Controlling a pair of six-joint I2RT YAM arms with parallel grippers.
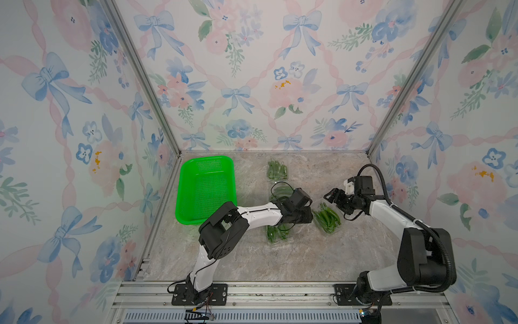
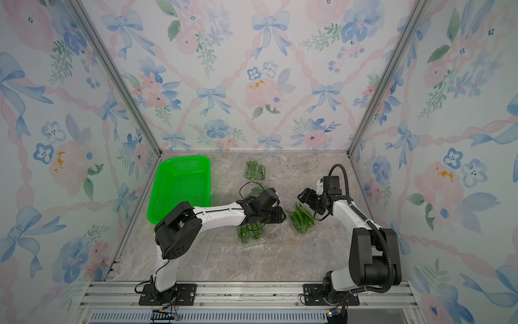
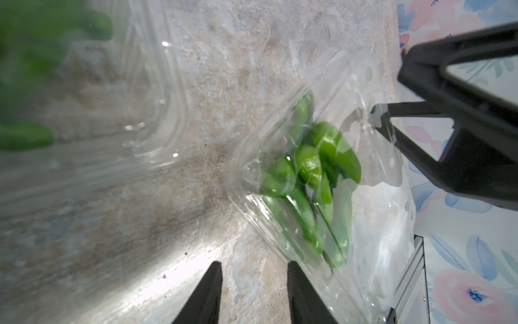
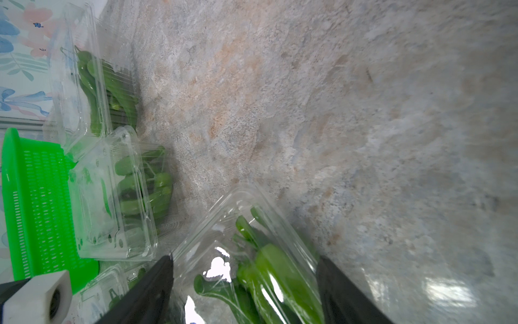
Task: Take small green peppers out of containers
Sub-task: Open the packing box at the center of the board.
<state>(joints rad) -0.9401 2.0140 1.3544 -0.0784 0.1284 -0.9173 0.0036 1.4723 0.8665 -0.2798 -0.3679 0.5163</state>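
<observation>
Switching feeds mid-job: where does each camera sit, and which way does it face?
Top views: high at the front, looking down over the stone-patterned table; both arms, left gripper, right gripper show.
Left wrist: looks past its fingertips at a clear plastic clamshell box of small green peppers; right gripper shows too.
Right wrist: looks past its fingertips at the same box of green peppers.
Shared: both wrist views see that box.

3 floral, bow-patterned walls (image 1: 252, 70), aluminium corner posts (image 1: 142, 75), marbled grey-beige tabletop (image 1: 280, 261)
</observation>
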